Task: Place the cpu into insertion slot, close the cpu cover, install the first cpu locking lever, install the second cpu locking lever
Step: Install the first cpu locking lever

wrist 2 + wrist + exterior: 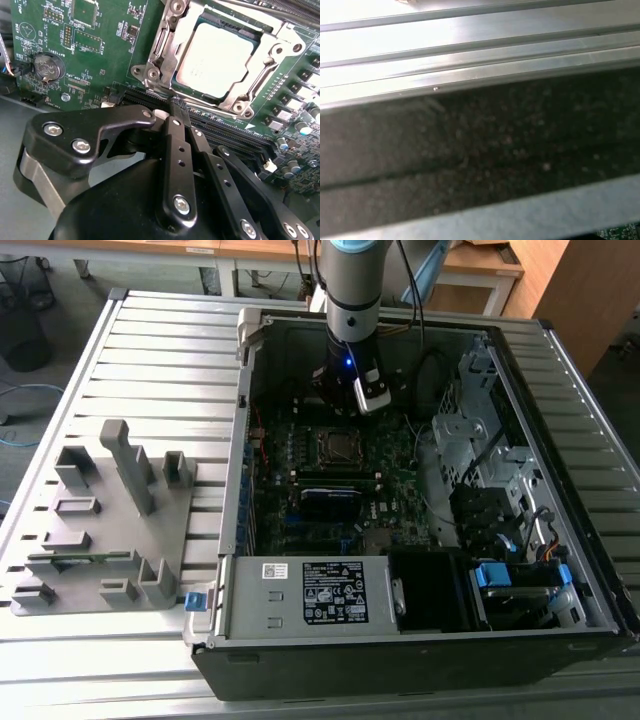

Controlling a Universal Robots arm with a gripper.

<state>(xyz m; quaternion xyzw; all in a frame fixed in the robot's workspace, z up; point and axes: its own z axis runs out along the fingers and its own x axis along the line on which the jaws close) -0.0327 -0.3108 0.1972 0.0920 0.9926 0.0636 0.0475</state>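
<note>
One cpu [214,54] sits in socket; cpu cover [161,42] down.

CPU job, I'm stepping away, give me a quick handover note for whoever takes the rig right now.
Gripper: holds nothing, hanging just off the socket, over the motherboard inside the open computer case.
The cpu sits in the socket.
The cpu cover lies down around it, chip showing through its window.
Done: chip placed, cover closed.
Locking levers: cannot tell from these views whether either is latched; check both.
</note>
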